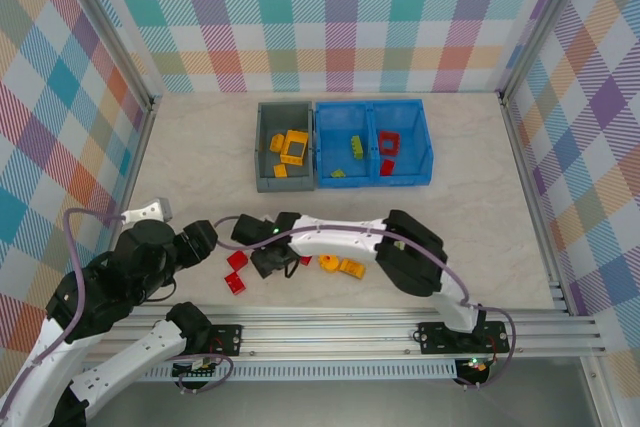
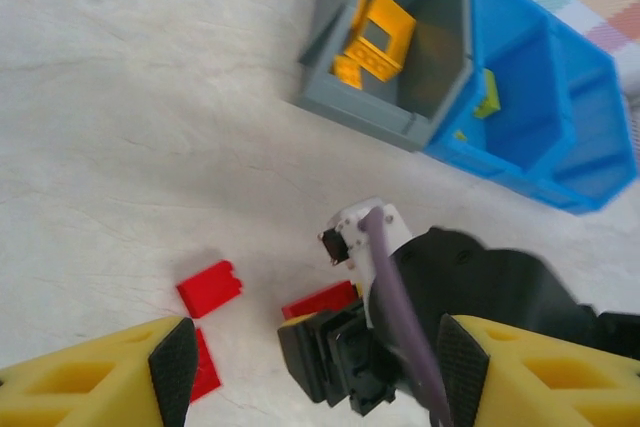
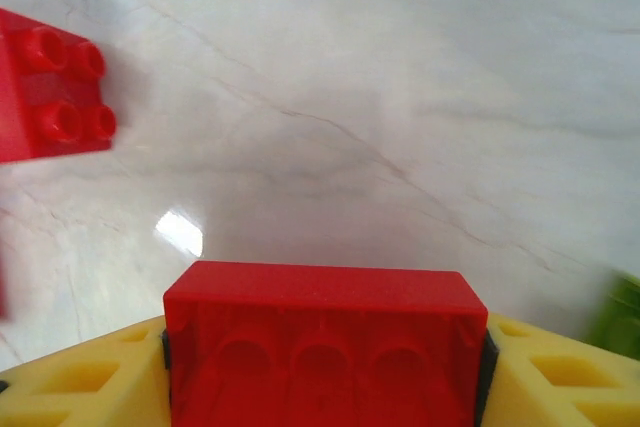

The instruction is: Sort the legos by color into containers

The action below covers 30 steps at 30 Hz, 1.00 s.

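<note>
Red brick (image 3: 320, 297) is gripped by its two sides in the right hand (image 3: 325, 357), I think for carrying to the blue bin (image 1: 400, 103), while the left hand (image 2: 315, 367) hangs released and empty.

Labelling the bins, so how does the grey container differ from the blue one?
The grey container is narrower with one compartment; the blue container is wider with two. Grey holds yellow-orange legos; blue holds green legos and red legos. Both are open-topped, side by side.
</note>
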### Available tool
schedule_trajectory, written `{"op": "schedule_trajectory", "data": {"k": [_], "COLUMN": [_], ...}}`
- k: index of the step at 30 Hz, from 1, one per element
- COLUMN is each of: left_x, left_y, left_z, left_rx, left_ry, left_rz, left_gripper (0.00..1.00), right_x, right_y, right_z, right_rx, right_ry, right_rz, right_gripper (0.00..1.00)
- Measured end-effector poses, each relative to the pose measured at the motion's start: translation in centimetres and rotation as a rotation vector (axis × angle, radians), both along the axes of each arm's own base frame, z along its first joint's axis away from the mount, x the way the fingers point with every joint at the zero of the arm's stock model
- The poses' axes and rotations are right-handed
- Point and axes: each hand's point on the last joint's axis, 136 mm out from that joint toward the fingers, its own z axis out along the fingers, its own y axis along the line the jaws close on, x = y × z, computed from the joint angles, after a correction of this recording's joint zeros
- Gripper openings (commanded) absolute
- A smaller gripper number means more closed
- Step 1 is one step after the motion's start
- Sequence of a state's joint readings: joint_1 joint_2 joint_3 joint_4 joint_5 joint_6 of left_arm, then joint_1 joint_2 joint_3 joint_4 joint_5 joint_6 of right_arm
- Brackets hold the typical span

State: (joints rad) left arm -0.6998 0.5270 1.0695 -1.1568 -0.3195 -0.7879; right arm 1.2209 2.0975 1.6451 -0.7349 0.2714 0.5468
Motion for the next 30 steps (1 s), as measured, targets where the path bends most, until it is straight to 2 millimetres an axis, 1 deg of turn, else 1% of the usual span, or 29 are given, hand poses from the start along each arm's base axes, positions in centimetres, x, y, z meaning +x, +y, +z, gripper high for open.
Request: {"op": "schedule_trajectory", "data": {"k": [3, 5, 6, 8, 9, 11, 13, 15, 18, 20, 21, 24, 27, 30], "left_x": [0.5, 1.4, 1.9, 3.0, 3.4, 3.9, 4.4, 4.7, 4.9, 5.0, 5.0, 4.9, 5.0, 5.3], "left_y": [-3.0, -5.8, -7.3, -10.1, -11.8, -15.5, -19.3, -23.1, -27.1, -29.2, -30.0, -31.6, -31.9, -31.7], "left_z": [1.0, 1.5, 1.5, 1.5, 1.5, 1.6, 1.9, 1.6, 0.6, -0.1, -0.4, -0.8, -0.8, -0.8], "left_rx": [-0.068, -0.122, -0.142, -0.16, -0.157, -0.14, -0.116, -0.088, -0.042, -0.02, -0.008, 0.009, 0.014, 0.025], "left_ry": [0.007, 0.024, 0.037, 0.052, 0.06, 0.068, 0.05, 0.025, 0.0, -0.014, -0.02, -0.036, -0.047, -0.057], "left_rz": [-0.107, -0.185, -0.22, -0.281, -0.318, -0.398, -0.464, -0.516, -0.556, -0.571, -0.577, -0.592, -0.59, -0.581], "left_gripper": [0.67, 0.66, 0.66, 0.66, 0.66, 0.66, 0.66, 0.65, 0.65, 0.65, 0.65, 0.65, 0.65, 0.65], "right_x": [2.1, 4.5, 5.9, 8.5, 9.7, 11.9, 13.5, 15.0, 17.1, 18.4, 19.0, 21.0, 22.6, 24.0], "right_y": [-3.2, -6.3, -8.3, -12.4, -14.7, -19.2, -23.1, -26.3, -29.6, -31.0, -31.5, -32.2, -32.4, -32.3], "right_z": [4.4, 8.0, 9.6, 12.1, 12.9, 13.6, 13.4, 12.6, 10.7, 9.2, 8.4, 6.9, 6.2, 6.0], "right_rx": [0.067, 0.136, 0.168, 0.215, 0.228, 0.238, 0.224, 0.205, 0.166, 0.134, 0.122, 0.096, 0.091, 0.091], "right_ry": [-0.032, -0.066, -0.085, -0.123, -0.141, -0.161, -0.166, -0.149, -0.114, -0.083, -0.067, -0.037, -0.023, -0.02], "right_rz": [-0.081, -0.164, -0.217, -0.322, -0.379, -0.49, -0.579, -0.652, -0.73, -0.765, -0.777, -0.807, -0.831, -0.865], "right_gripper": [0.62, 0.62, 0.62, 0.62, 0.62, 0.62, 0.62, 0.62, 0.62, 0.62, 0.62, 0.62, 0.63, 0.65]}}
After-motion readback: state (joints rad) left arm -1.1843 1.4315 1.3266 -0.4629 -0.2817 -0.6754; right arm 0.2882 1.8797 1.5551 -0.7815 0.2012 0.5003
